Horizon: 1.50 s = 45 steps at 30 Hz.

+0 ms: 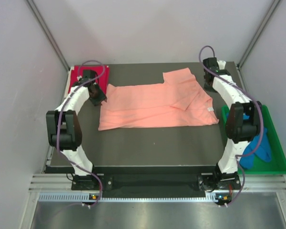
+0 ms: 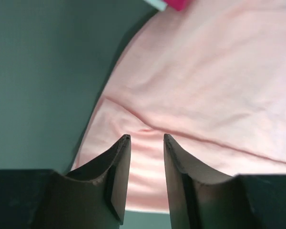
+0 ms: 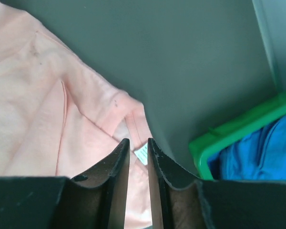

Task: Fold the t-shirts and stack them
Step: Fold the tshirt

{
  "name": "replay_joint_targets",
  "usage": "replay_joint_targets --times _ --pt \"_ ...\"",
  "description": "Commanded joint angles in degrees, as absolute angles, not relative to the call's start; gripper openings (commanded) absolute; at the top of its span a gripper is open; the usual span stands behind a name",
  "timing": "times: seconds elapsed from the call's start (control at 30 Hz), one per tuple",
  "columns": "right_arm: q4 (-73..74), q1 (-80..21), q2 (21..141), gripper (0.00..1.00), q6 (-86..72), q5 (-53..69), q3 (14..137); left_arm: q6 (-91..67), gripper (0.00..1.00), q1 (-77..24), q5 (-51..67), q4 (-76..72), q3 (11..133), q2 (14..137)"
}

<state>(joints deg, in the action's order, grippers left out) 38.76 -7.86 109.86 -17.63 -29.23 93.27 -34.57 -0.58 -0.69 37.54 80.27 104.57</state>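
While looking down from above, note the salmon-pink t-shirt [image 1: 155,102] lying part-folded across the middle of the table [image 1: 148,148], one sleeve poking toward the far edge, with the left gripper [image 1: 96,98] just at its left edge and the right gripper [image 1: 210,86] near its right side. Note too the crimson-red t-shirt [image 1: 104,72] folded at the far left corner, close behind the left arm, and the bright blue t-shirt [image 1: 257,148] bunched in the green tray [image 1: 276,164] on the right. Likely trouble here: knocking the red fold out of square with the left arm on a wide sweep, or dragging the whole pink tee sideways by pulling from one side only. Turning to the left wrist view, see fingers [image 2: 117,167] spread apart over the pink edge with nothing between them; beware closing too shallow and catching a single layer, leaving the under layer behind and the fold crooked. Moving to the right wrist view, see jaws only narrowly parted above the pink cloth beside a small white label [image 3: 142,155], gripping nothing as far as can be told; beware pinching the label alone, or straying toward the tray rim close by and snagging it.
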Motion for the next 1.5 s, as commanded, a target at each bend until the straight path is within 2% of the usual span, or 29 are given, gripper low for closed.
replay_joint_targets --times 0.0,0.07,0.17,0.3,0.57,0.6,0.63,0.67,0.93,1.17,1.3,1.4,1.43,1.47 --pt "48.51 -5.37 101.44 0.23 -28.11 -24.99 89.77 -33.22 0.4 -0.44 2.02 37.18 80.44 96.96" --pt "45.45 -3.79 96.17 0.27 -30.83 -17.19 84.58 -33.13 0.4 -0.7 2.11 37.18 78.15 94.93" --pt "43.33 -1.41 92.64 0.3 -35.06 -12.41 76.65 -33.49 0.4 -1.4 4.83 35.6 71.21 89.15" --pt "43.86 -0.44 92.72 0.31 -38.93 -10.82 72.0 -34.28 0.41 -1.67 9.83 32.26 59.36 83.08" --pt "43.94 -0.44 93.43 0.32 -44.12 -12.04 67.77 -37.7 0.48 -1.67 12.31 26.37 46.42 76.73" --pt "44.03 -0.44 93.51 0.32 -44.3 -12.48 67.59 -37.62 0.52 -1.67 11.87 26.19 45.8 76.64" --pt "44.21 -0.44 93.6 0.32 -44.21 -13.35 67.33 -37.01 0.6 -1.76 10.04 26.19 45.44 76.55" --pt "44.38 -0.44 93.69 0.33 -44.21 -13.97 67.06 -36.83 0.62 -2.28 8.63 26.54 45.0 76.12" --pt "40.87 -0.53 95.35 0.39 -44.03 -16.35 62.93 -39.19 0.64 -2.55 6.51 23.29 41.58 74.44" --pt "37.36 -0.35 96.5 0.37 -43.77 -20.12 60.82 -41.13 0.64 -2.46 2.12 19.51 38.67 77.51" --pt "36.3 1.21 95.72 0.25 -42.63 -22.84 59.86 -41.4 0.56 -2.46 -2.28 19.16 39.72 80.06" --pt "36.3 1.41 93.88 0.0 -41.75 -25.13 58.8 -41.31 0.33 -2.46 -4.91 20.47 41.31 81.47" --pt "36.47 1.58 93.35 0.0 -41.57 -26.18 58.28 -41.13 0.27 -2.46 -6.84 21.61 42.18 81.82" --pt "36.56 1.67 92.82 0.0 -41.31 -26.71 58.01 -40.96 0.16 -2.46 -7.81 22.23 42.54 82.0"
